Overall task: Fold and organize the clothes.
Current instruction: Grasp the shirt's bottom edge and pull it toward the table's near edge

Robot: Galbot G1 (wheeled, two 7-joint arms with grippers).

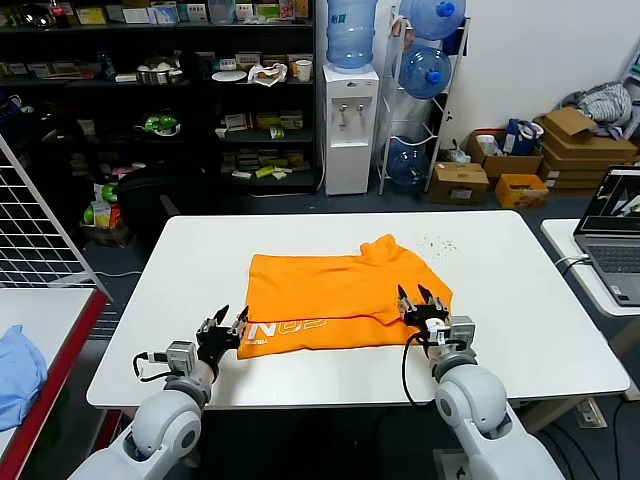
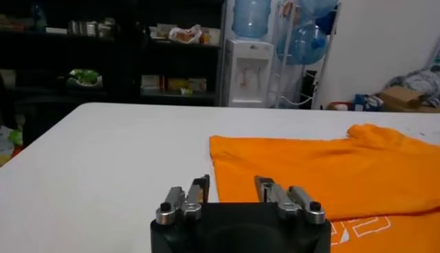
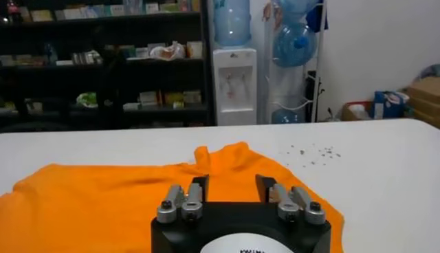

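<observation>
The orange T-shirt [image 1: 335, 295] lies partly folded on the white table [image 1: 500, 270], its pale lettering along the near edge. It also shows in the left wrist view [image 2: 323, 168] and the right wrist view [image 3: 110, 199]. My left gripper [image 1: 229, 322] is open and empty at the shirt's near left corner, just off the fabric. In its own view the left gripper [image 2: 231, 187] faces the shirt's left edge. My right gripper [image 1: 422, 302] is open and empty over the shirt's near right corner. In its own view the right gripper [image 3: 232, 184] hovers above orange fabric.
A light blue cloth [image 1: 18, 370] lies on a side table at the far left. A laptop [image 1: 615, 235] stands on another table at the right. Dark specks [image 1: 438, 243] dot the table behind the shirt. Shelves and a water dispenser [image 1: 350, 120] stand beyond.
</observation>
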